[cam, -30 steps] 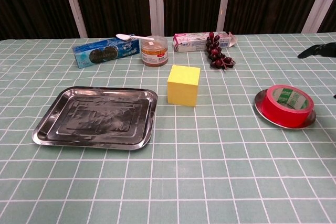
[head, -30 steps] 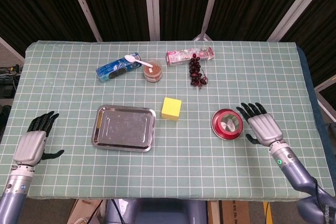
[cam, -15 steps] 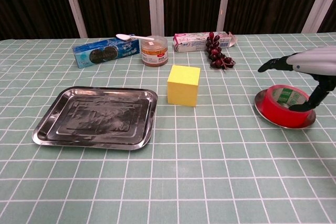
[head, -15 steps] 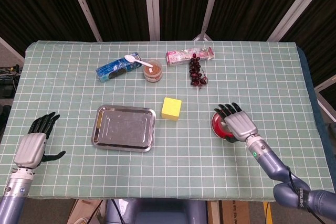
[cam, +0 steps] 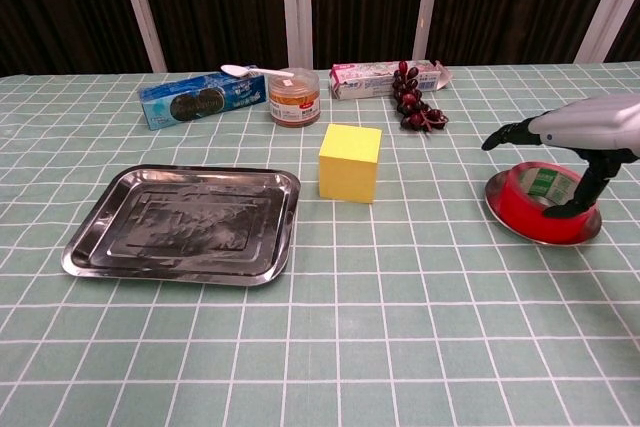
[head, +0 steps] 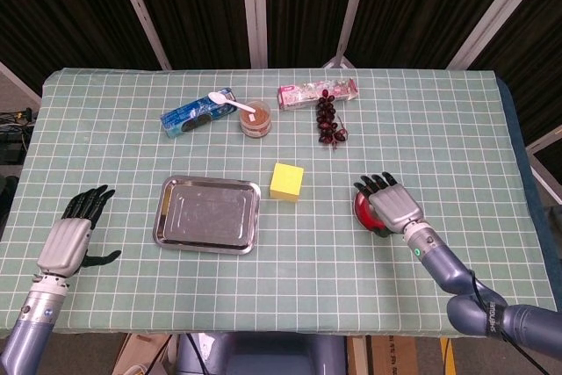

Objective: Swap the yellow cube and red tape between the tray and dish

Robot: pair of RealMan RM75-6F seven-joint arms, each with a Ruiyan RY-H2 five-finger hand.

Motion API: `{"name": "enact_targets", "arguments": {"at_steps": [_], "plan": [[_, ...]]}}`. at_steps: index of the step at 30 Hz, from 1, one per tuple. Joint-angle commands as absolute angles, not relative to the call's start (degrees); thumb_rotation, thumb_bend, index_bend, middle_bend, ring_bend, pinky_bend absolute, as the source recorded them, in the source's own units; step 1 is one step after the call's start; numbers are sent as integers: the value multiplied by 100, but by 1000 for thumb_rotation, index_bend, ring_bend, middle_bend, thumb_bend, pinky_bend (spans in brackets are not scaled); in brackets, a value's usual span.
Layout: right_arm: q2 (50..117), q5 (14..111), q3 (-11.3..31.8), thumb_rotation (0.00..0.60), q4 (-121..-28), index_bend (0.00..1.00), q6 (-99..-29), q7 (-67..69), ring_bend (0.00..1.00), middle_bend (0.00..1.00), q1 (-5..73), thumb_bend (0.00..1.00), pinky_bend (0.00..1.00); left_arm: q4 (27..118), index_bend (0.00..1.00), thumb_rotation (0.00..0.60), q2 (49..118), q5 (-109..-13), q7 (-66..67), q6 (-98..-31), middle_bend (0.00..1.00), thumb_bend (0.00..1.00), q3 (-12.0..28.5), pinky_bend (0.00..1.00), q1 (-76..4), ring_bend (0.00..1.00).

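**Right hand spread over the tape in the dish**

The red tape lies flat in the dish toward the table's right edge. The right hand hovers over it with fingers apart, thumb hanging down beside the roll; whether it touches the tape I cannot tell, and it grasps nothing. The yellow cube sits on the tablecloth between the dish and the tray, just off the tray's far right corner. The left hand rests released, fingers spread, near the table's left edge, well apart from the tray. Along the far edge lie a blue cookie packet, a spoon across a small jar, a pink box and a bunch of dark grapes.
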State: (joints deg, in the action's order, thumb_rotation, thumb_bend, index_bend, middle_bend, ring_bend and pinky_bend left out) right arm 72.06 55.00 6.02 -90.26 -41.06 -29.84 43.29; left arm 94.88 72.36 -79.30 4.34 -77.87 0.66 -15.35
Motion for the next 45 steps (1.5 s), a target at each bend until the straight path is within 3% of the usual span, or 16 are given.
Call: {"name": "enact_targets", "arguments": {"at_steps": [1, 10, 17, 19, 22, 26, 32, 36, 45], "plan": [[7257, 5394, 545, 524, -8938, 0, -4081, -3018, 0, 0, 4404, 323, 0, 9471, 0, 600, 7227, -7943, 413, -7790, 18, 26, 77, 0, -1515, 0], [7443, 5156, 336, 542, -8575, 0, -3919, -2944, 0, 0, 4536, 321, 0, 9456, 0, 600, 7169, -8002, 319, -7804, 17, 25, 79, 0, -1423, 0], [7413, 5080, 255, 599, -8429, 0, -3863, -2731, 0, 0, 4564, 320, 1, 9484, 0, 600, 7169, -8017, 327, -7764, 16, 26, 114, 0, -1403, 0], [7391, 5130, 254, 600, -8401, 0, -3857, -2616, 0, 8, 4555, 320, 54, 9482, 0, 600, 7186, -8030, 330, -7739, 16, 25, 121, 0, -1407, 0], [7377, 5266, 253, 600, -8370, 0, -3905, -2447, 41, 94, 4513, 320, 245, 9489, 0, 600, 7199, -8044, 353, -7695, 16, 25, 135, 0, -1423, 0], [7372, 5403, 237, 600, -8308, 0, -3910, -2273, 181, 235, 4478, 320, 423, 9498, 0, 600, 7206, -8041, 391, -7644, 13, 26, 161, 0, -1446, 0], [7378, 5487, 202, 600, -8202, 38, -3886, -2103, 264, 299, 4444, 320, 482, 9508, 0, 600, 7219, -8030, 432, -7567, 10, 26, 182, 0, -1474, 0], [7326, 5534, 202, 600, -8206, 101, -3978, -2035, 265, 300, 4403, 319, 482, 9524, 0, 600, 7233, -8032, 443, -7542, 10, 25, 210, 0, -1492, 0], [6651, 5569, 192, 600, -8872, 116, -4476, -2187, 265, 300, 4238, 320, 482, 9516, 0, 600, 7239, -8055, 439, -7489, 11, 26, 229, 0, -1518, 0]]}}
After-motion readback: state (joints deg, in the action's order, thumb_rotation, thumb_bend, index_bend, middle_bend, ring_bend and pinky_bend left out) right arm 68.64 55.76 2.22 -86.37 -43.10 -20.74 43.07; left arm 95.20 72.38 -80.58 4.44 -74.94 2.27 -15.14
